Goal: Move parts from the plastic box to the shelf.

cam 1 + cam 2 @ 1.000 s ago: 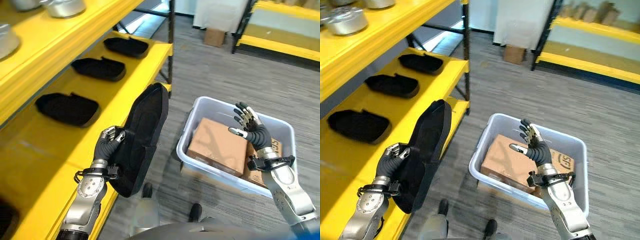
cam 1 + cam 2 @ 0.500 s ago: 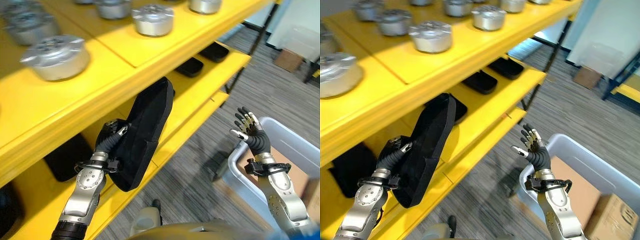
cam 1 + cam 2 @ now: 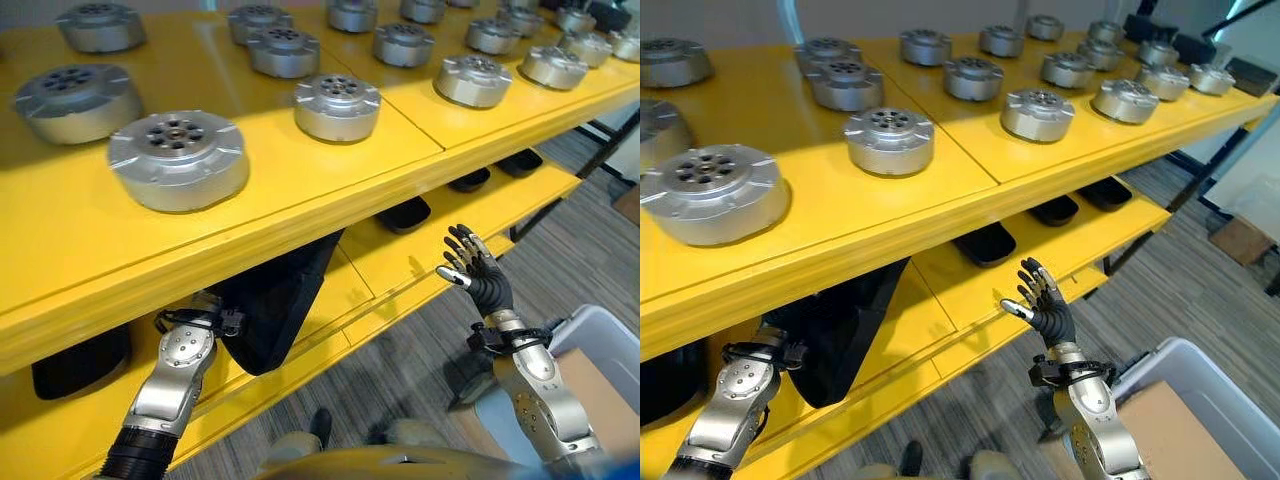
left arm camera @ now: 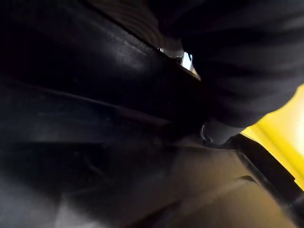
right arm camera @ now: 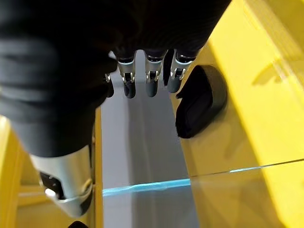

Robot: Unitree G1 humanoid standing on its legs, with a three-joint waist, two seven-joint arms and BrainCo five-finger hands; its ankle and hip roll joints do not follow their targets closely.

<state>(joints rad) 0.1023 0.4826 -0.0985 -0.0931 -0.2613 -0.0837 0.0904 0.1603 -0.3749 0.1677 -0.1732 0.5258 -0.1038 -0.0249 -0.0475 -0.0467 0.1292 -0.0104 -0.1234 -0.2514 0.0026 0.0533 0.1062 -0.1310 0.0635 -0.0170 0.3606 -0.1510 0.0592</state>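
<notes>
A large black tray-shaped part (image 3: 275,300) is held up at the lower yellow shelf (image 3: 400,262), its top hidden under the upper shelf's front lip. My left hand (image 3: 197,322) holds its left edge, and in the left wrist view the black part (image 4: 95,118) lies right against the palm. My right hand (image 3: 478,280) is raised open in front of the lower shelf, empty, with its fingers (image 5: 152,80) straight. The grey plastic box (image 3: 612,335) sits on the floor at the lower right with a cardboard box (image 3: 1160,430) inside.
The upper yellow shelf (image 3: 330,185) carries several round silver metal parts (image 3: 178,158). More black parts (image 3: 405,213) lie in a row on the lower shelf, one of them at the far left (image 3: 80,360). Grey carpet floor (image 3: 1200,270) lies to the right.
The camera has swung up towards the shelf. My left hand has carried the black part in under the upper shelf. The right hand stays raised and open.
</notes>
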